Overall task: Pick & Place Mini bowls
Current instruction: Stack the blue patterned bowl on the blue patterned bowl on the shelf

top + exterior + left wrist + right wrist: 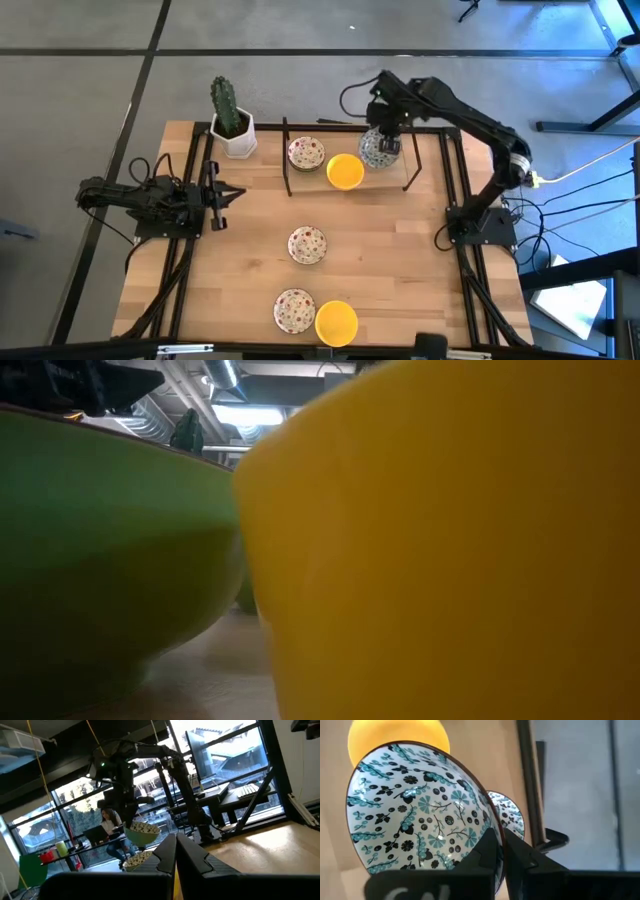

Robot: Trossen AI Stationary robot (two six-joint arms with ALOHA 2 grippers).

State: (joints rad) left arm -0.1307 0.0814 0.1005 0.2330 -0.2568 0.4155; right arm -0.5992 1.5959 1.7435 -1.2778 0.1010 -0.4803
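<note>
the right gripper [496, 847] is pinched tight on the rim of a patterned bowl [420, 807], one finger inside the wall and one outside, so the bowl hangs tilted with its inside turned toward the wrist. seen from above, that gripper [385, 135] sits at the far side of the table, over the black wire rack [410, 178], with the held bowl [378, 148] just beside a yellow bowl [345, 171] that lies at the rack. a rim pinch probably suits a shallow dish like this, since the wall is thin enough to fit between the fingers. a second bowl of the same pattern [509, 815] shows just behind the held one, so this spot looks like the stack for that pattern; whether the held bowl is clear of it i cannot tell.

the held bowl is white inside with teal leaves, dark flowers and dots, and a dark rim.

farther out, a red-speckled bowl [306, 153] sits at the rack's other end, another [307, 244] lies mid-table, and a third [294, 310] rests beside a second yellow one [336, 322] at the near edge. the cactus pot [232, 128] stands at the far left.

the left gripper [222, 195] waits at the left side, fingers shut on nothing.
</note>
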